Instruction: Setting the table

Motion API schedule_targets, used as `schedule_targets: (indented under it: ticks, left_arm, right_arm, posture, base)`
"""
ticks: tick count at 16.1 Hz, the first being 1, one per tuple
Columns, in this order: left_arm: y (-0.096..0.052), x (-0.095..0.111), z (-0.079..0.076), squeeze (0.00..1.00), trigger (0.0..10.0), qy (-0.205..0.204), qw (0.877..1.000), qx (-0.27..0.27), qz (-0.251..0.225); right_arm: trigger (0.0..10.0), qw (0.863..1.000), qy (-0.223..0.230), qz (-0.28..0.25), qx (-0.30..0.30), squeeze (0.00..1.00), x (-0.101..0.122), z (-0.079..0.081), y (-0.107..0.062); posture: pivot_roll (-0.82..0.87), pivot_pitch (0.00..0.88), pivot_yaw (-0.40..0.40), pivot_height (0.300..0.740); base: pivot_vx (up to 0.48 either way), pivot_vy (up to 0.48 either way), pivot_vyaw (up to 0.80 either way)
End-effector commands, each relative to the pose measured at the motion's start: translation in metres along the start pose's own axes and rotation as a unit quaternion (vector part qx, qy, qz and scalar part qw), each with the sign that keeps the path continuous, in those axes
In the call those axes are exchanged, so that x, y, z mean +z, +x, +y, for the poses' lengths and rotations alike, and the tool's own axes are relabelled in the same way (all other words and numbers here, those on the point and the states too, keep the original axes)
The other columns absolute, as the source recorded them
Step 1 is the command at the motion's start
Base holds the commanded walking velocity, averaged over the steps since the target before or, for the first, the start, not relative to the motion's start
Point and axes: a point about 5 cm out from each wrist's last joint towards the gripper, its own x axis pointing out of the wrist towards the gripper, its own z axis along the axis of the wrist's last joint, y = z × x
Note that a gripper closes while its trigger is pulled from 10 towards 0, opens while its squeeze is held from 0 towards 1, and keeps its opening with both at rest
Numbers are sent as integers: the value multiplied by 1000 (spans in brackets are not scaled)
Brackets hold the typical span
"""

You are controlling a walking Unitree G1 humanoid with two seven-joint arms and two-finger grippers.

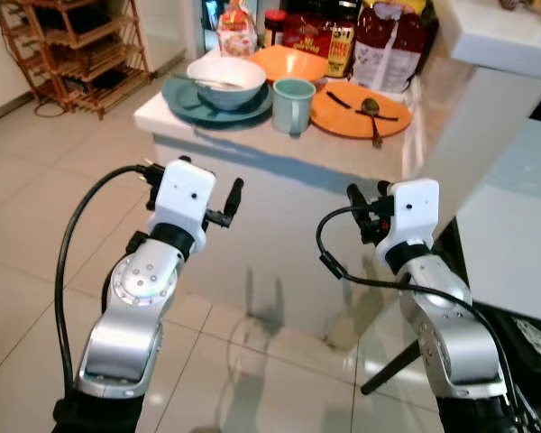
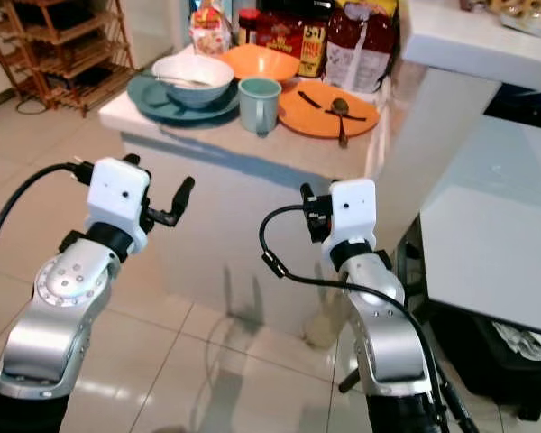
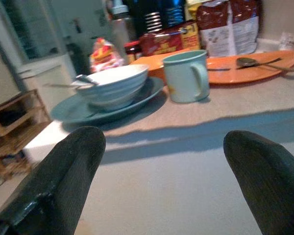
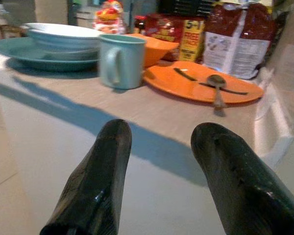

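We see a pale green mug [image 1: 293, 105] upright mid-counter [image 1: 361, 153], handle toward us; our left gripper spread wide, the right only partly open, both empty.

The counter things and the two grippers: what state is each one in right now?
Left gripper: open, empty, short of the counter.
Right gripper: open, empty, short of the counter.
Mug: upright.
White bowl: upright on the teal plate, utensil inside.
Orange plate: spoon lying on it.
Orange bowl: upright.
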Motion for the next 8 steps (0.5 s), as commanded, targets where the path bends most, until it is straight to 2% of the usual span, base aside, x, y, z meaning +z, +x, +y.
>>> schedule_targets:
  ticks: [1, 8]
  left_arm:
    - [1, 6, -8, 0, 10000, -3, 1000, -15, -9]
    - [0, 4, -10, 0, 10000, 2, 1000, -23, -5]
  right_arm:
    - [10000, 1000, -1, -2, -17, 0, 1, -10, -3]
    - [10000, 999, 35, -2, -11, 0, 3, -9, -4]
  posture:
    - [51, 27, -54, 740]
    - [53, 23, -55, 740]
  base:
    - [480, 0, 0]
    - [480, 0, 0]
